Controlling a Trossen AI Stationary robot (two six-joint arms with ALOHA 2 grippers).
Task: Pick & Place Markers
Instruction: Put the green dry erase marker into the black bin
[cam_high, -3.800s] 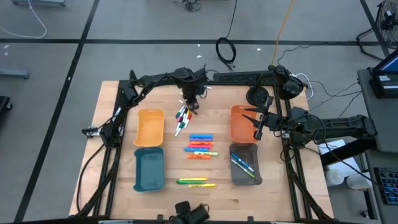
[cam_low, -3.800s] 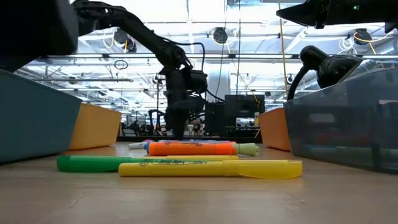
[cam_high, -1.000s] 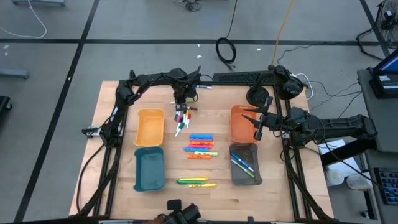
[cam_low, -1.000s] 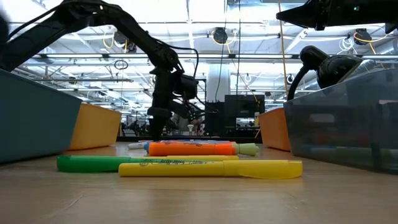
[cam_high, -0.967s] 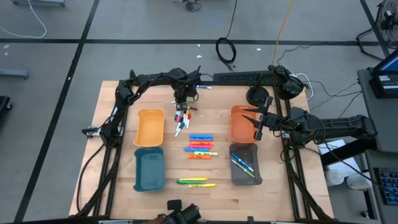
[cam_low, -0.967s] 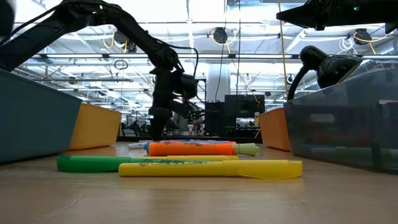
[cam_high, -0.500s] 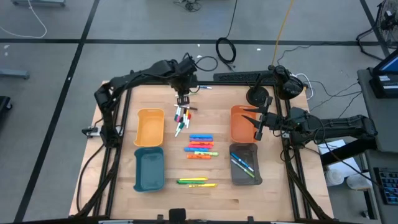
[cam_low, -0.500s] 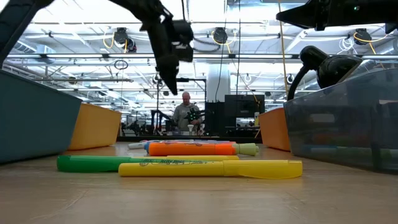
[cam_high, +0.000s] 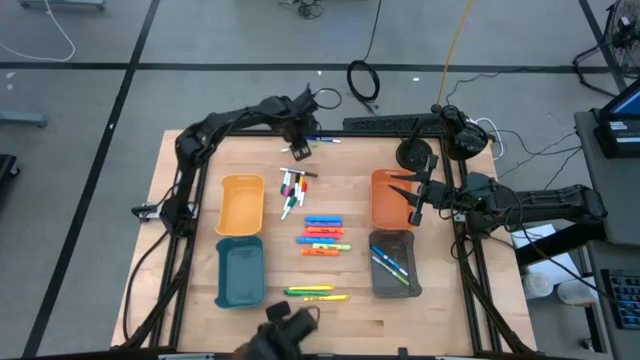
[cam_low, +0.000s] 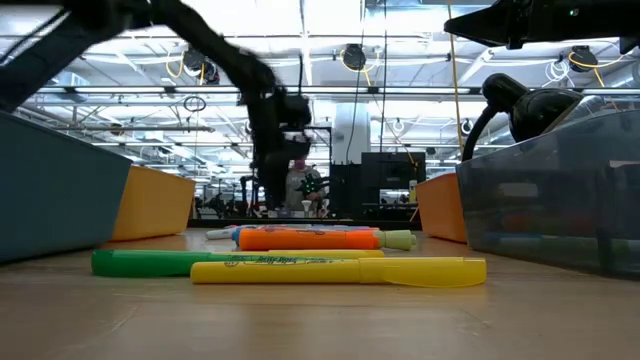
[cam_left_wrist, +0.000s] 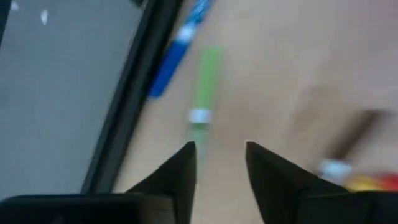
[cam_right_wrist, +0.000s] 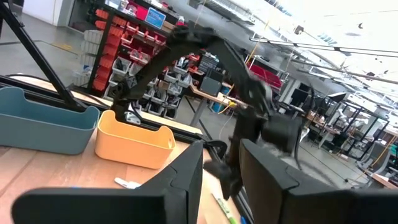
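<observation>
The left gripper (cam_high: 299, 150) was up at the far edge of the table (cam_high: 190, 300), just beyond the cluster of thin markers (cam_high: 290, 190). In the left wrist view its fingers (cam_left_wrist: 180, 165) stood a little apart with nothing between them, and a green marker (cam_left_wrist: 202, 93) and a blue marker (cam_left_wrist: 177, 53) lay on the wood right ahead, near the table's dark edge rail.

The right gripper (cam_high: 414, 202) hovered over the orange tray on the right (cam_high: 385, 200), fingers slightly parted, nothing pinched as far as the pictures showed.

Rest of the markers: a row of highlighters (cam_high: 322, 235) sat mid-table, a green highlighter (cam_low: 150, 262) and two yellow highlighters (cam_low: 340, 270) lay near the front edge, and a few were already in the grey tray (cam_high: 378, 283). The orange tray on the left (cam_high: 241, 204) and the teal tray (cam_high: 240, 272) looked bare inside.
</observation>
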